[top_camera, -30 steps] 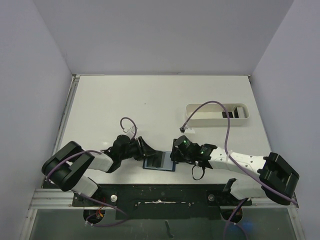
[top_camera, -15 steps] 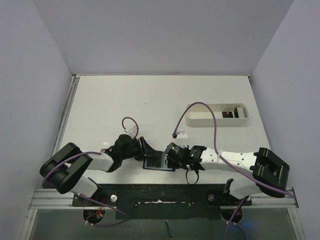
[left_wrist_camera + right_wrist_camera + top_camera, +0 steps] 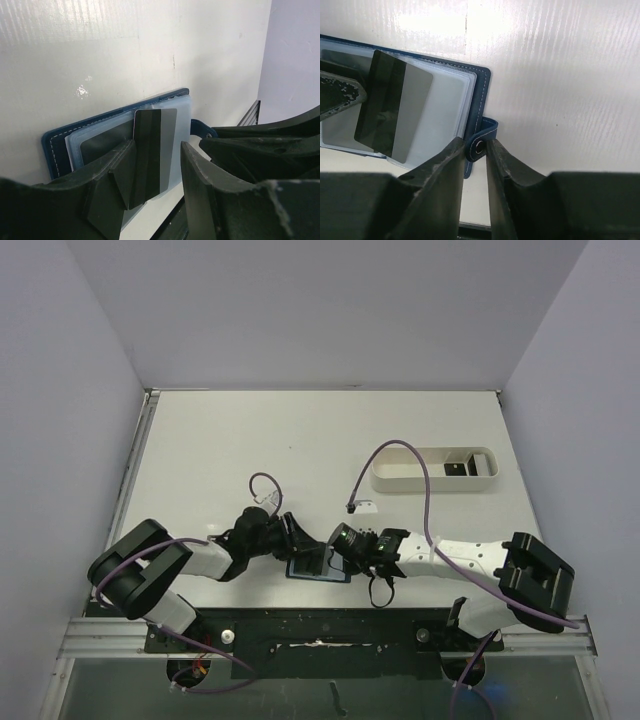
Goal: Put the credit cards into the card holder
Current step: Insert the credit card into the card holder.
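The card holder [image 3: 318, 567] lies open near the table's front edge, navy outside [image 3: 55, 145] with clear sleeves inside. A dark credit card [image 3: 155, 130] lies slanted on the sleeves, also seen in the right wrist view [image 3: 395, 107]. My left gripper [image 3: 298, 543] is open over the wallet's left side [image 3: 157, 150], with one finger against the card's edge. My right gripper [image 3: 338, 550] is closing on the wallet's snap tab [image 3: 479, 146], at the holder's right edge [image 3: 482, 85]. Another dark card [image 3: 458, 468] lies in the white tray.
A long white oval tray [image 3: 400, 480] stands at the back right. A purple cable with a small white plug [image 3: 362, 507] loops from the right arm over the tray's left end. The table's front edge and a black rail lie just below the wallet.
My right gripper has stayed at the wallet's right edge and is closing on the snap tab. Its cable has swung toward the tray's left end. The left gripper has barely moved.
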### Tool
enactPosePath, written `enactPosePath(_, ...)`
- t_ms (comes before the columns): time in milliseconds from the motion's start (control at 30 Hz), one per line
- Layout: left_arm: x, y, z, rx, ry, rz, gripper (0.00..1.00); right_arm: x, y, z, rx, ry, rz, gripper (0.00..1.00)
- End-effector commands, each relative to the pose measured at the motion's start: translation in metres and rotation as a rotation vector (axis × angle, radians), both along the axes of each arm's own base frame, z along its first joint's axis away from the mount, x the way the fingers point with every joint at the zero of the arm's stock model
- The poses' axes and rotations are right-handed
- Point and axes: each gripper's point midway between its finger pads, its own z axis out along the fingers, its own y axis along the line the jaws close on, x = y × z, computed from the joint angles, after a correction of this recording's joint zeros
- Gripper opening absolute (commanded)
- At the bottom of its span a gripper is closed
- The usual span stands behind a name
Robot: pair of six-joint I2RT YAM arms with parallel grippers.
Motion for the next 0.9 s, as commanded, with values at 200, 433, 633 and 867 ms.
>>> enactPosePath(200, -0.004, 0.000, 0.003, 0.028, 0.031, 0.004, 0.41, 0.011, 0.001, -0.008, 0.029, -0.043, -0.044, 0.12)
enactPosePath(433, -0.001, 0.016, 0.005, 0.141, 0.017, 0.036, 0.45, 0.011, -0.001, -0.007, 0.052, -0.057, -0.050, 0.03)
enactPosePath(633, -0.008, 0.014, 0.001, 0.096, 0.044, 0.032, 0.45, 0.011, 0.000, -0.008, 0.065, -0.063, -0.053, 0.02)
enactPosePath(867, -0.015, -0.001, 0.001, 0.003, 0.095, 0.008, 0.45, 0.010, 0.003, -0.011, 0.087, -0.060, -0.053, 0.01)
